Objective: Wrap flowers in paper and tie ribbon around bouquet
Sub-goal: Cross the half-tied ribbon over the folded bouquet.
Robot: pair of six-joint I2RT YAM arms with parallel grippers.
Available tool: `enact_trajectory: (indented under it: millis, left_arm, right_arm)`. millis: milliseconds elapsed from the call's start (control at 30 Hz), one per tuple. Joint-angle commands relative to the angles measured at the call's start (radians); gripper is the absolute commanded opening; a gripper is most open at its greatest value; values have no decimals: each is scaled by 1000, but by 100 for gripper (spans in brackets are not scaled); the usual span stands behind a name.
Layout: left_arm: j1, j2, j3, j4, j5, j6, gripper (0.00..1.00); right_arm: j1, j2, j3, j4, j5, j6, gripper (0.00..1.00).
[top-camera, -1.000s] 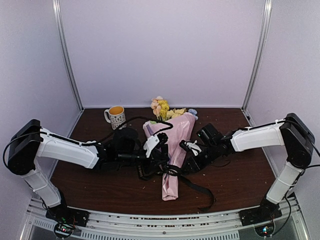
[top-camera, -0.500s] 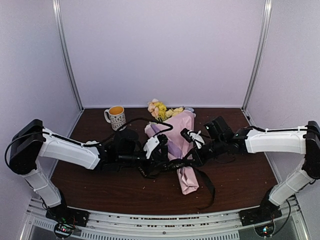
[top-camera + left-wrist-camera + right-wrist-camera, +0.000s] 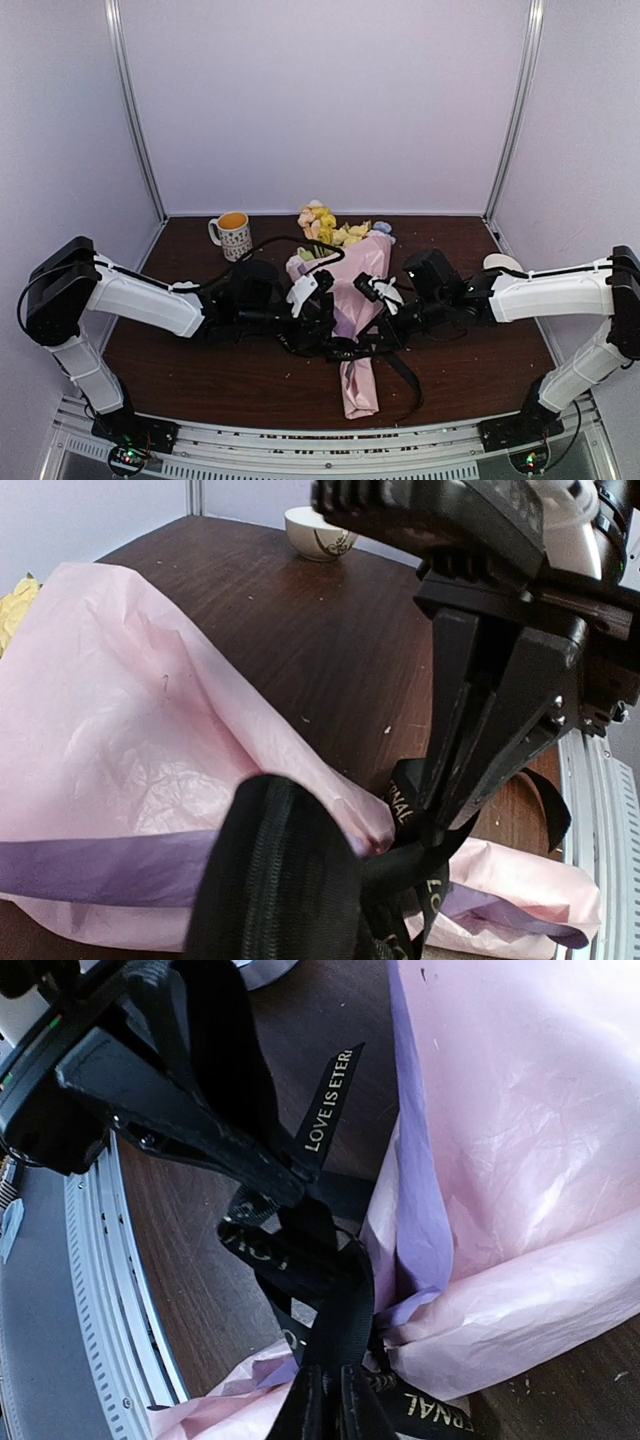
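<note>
The bouquet (image 3: pixel 355 290) lies across the middle of the table (image 3: pixel 200 380), with the flowers (image 3: pixel 325 218) toward the far edge and the tapered tail of the pink paper (image 3: pixel 150 730) pointing at the near edge. The black ribbon (image 3: pixel 330 1310) is cinched round the waist of the cone, and one loose end trails toward the near edge. My left gripper (image 3: pixel 300 1175) is pinched fully shut on one gold-lettered strand just beside the crossing. My right gripper (image 3: pixel 430 815) looks closed to a point on the other strand, right at the knot. I judge I am partway through tightening the tie. Nothing pins the bouquet down, so if one arm pulls harder than the other the whole cone could slide or swing on the table. The paper is thin and already crumpled at the waist, and a sharp tug could tear it. The cone narrows toward the near edge, so a slack loop might creep down it and fall loose. The ribbon is slick and narrow, and it could slip out from between my fingers before the knot sets.
</note>
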Motion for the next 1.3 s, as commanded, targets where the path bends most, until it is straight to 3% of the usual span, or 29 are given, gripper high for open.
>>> enact_trajectory:
  millis: [0,433,767,1000,1267]
  left_arm:
    - [17,3,13,18,-4,-29,0]
    - [18,9,19,9,38,-24,0]
    - [18,6,13,15,33,-26,0]
    - [18,2,13,14,38,-27,0]
    - [18,5,10,15,38,-26,0]
  right_arm:
    - [-8,-1,-26,-7,60,26,11]
    - [-75,-87,16,-113,85,-7,36]
    - [-30,-23,88,-115,9,-103,37]
    - [-41,184,324,-406,122,-241,32]
    - [-40,258,352,-514,-30,-363,22]
